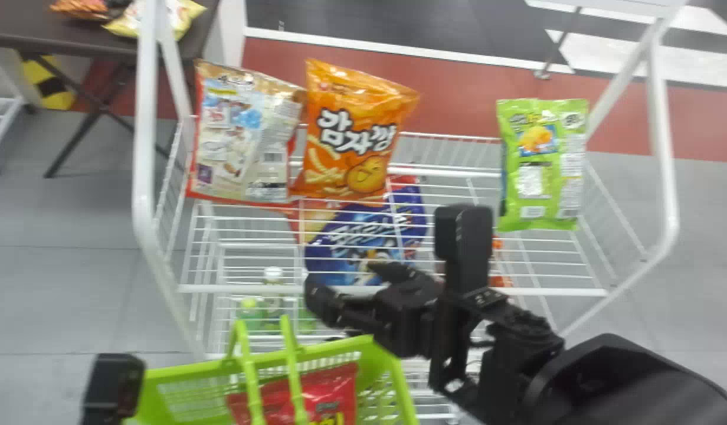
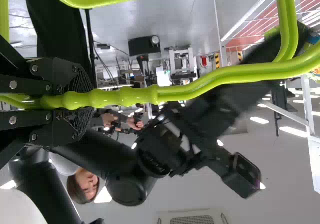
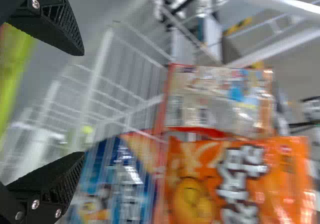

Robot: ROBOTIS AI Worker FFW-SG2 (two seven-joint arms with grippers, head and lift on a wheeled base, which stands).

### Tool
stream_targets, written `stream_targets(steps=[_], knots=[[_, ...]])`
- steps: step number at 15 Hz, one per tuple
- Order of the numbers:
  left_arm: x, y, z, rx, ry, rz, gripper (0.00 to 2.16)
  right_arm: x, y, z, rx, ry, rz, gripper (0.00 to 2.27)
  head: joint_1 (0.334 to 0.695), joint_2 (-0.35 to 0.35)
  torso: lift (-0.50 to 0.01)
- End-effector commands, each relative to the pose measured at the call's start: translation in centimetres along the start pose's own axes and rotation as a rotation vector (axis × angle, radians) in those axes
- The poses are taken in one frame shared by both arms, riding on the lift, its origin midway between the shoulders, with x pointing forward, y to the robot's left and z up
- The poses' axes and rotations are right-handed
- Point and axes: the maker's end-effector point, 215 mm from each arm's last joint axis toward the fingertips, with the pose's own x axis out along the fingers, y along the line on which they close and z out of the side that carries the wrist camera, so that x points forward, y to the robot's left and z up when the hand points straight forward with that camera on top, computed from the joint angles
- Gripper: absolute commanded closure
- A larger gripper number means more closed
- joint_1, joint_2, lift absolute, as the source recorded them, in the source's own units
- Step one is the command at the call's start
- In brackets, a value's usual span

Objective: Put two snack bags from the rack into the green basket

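R grip [image 3: 82,104] was spread w/ nothing btwn its fingers; red bag [image 1: 334,389] lay in basket [image 1: 334,347], below & to hand's L, so 1 of 2 looked done. Step in hand was prob. reaching for #2. Orange bag [image 1: 351,136], fwd of hand, seemed a fair pick: best to lift clear of the front rail [image 1: 239,288], straddle its top edge, then pinch gently, as a hard squeeze might crush chips. Its L edge met silver bag [image 1: 239,141], so a wide bite risked dragging both. Green bag [image 1: 543,165] stood apart, fwd & R of hand. L grip [image 2: 92,100] was pinching handle [image 2: 125,96]; steady there = easier drop. White wire rack [image 1: 458,172] had gaps that could snag tips. Beyond, fwd-L, was dark table [image 1: 21,29] w/ more bags; grey floor [image 1: 62,265] all round.
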Motion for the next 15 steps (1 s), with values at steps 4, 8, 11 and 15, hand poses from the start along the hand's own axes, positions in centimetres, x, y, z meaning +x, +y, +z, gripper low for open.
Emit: stream_targets(steps=[4,8,11,15], knots=[[-0.3,1.0,1.2,-0.011,-0.004,0.010,1.07,4.5,1.4,8.3,-0.144,-0.396,-0.014,0.11,0.695,-0.063,-0.003],[-0.6,1.3,1.4,-0.018,-0.011,0.014,1.07,11.0,1.8,8.3,-0.201,-0.343,-0.059,0.11,0.695,0.003,-0.003],[-0.8,1.6,1.4,-0.027,-0.017,0.017,1.07,14.9,2.7,8.5,-0.219,-0.310,-0.050,0.11,0.695,0.039,-0.003],[-1.4,2.0,1.8,-0.038,-0.032,0.019,1.07,17.4,1.2,7.5,-0.242,-0.256,-0.063,0.11,0.695,0.086,-0.003]])
